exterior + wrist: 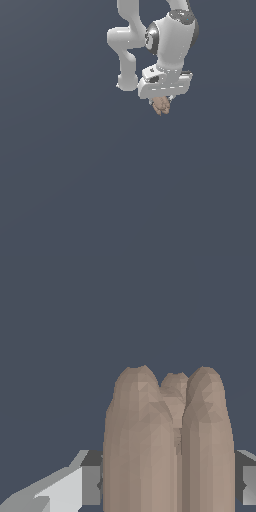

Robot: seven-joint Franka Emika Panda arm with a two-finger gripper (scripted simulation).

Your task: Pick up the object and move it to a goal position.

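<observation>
The claw (161, 101) grips the object (161, 105) between its fingers (85, 483) — open grey space on all sides.

open room all around the object (161, 105); no obstacles.

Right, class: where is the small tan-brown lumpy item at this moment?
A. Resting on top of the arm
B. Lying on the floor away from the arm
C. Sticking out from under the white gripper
C: the tan-brown item pokes out just under the white gripper, and the wrist view shows it filling the space between the fingers.
</observation>
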